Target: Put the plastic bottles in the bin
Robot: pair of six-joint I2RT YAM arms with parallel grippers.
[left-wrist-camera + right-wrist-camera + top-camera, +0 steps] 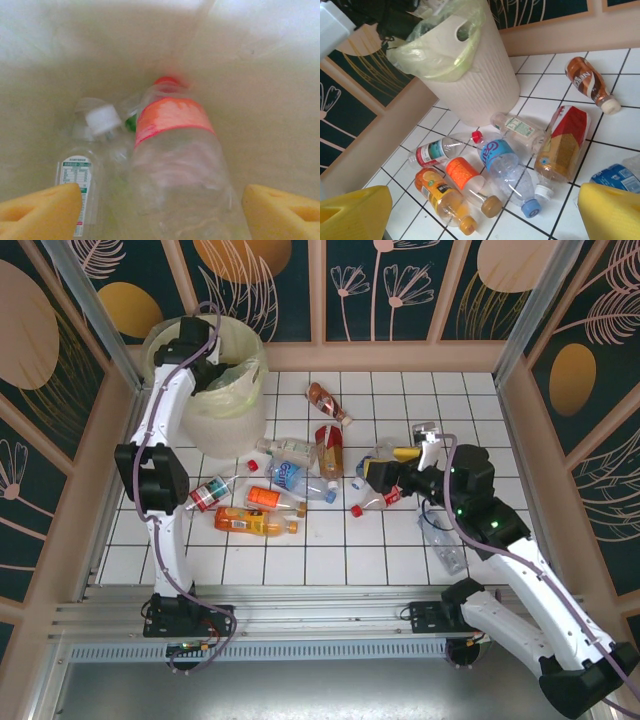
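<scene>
1. Left pincer (162,205) is hanging open inside the bin (225,420); a red-labelled clear bottle (172,150) is lying lengthwise between its jaws, cap pointing away.
2. Right pincer (482,210) is gaping open; the blue-labelled bottle (506,167) ahead is pointing its cap toward it, print unreadable.

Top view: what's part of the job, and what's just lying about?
Job:
- bin
- bottles on the tiles: orange bottle, blue-label bottle, brown bottle
- red-label bottle, inside the bin

Not the job:
- tiled table
- patterned wall panels
</scene>
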